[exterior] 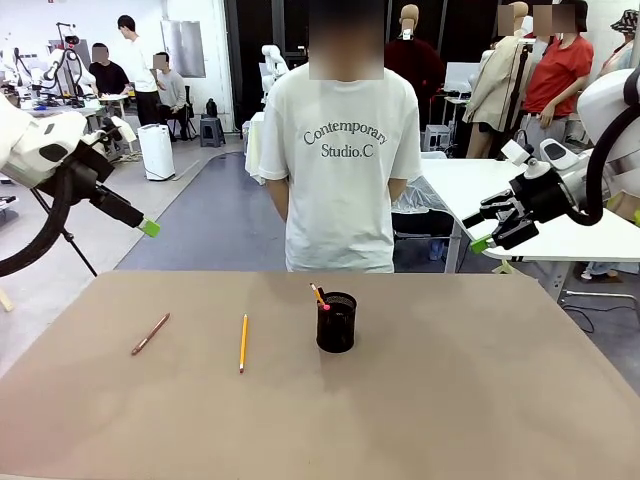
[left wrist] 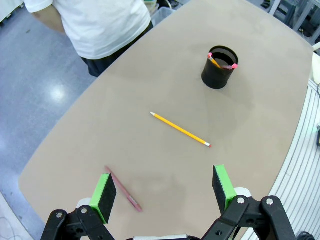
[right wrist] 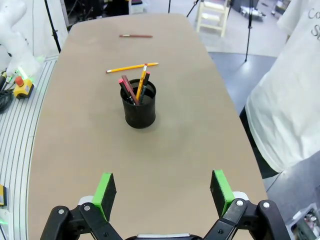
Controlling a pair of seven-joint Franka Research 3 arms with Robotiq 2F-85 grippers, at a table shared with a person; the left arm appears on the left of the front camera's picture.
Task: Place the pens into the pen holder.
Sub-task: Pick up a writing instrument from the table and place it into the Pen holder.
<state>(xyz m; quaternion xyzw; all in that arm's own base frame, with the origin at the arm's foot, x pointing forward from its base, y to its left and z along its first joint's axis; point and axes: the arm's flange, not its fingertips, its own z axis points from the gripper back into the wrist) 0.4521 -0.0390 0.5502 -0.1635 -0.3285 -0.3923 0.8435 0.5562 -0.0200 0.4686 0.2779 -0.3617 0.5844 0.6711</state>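
Front view: yellow-orange pen [exterior: 243, 343] lies near pen holder [exterior: 336, 325].

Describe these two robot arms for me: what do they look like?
The left arm and right arm have rounded white shells, each with a thick black cable looping alongside. The left end effector and right end effector are black, with two fingers tipped by green pads.

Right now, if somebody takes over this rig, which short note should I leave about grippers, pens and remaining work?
Left gripper: open, raised, empty.
Right gripper: open, raised, empty.
Small black wire-mesh pen holder: upright mid-table.
Done: pink-ended orange pen stands inside it, with others.
Left: thin yellow pen and thin reddish-brown pen lie flat on the brown table, to the robot's left of the holder.
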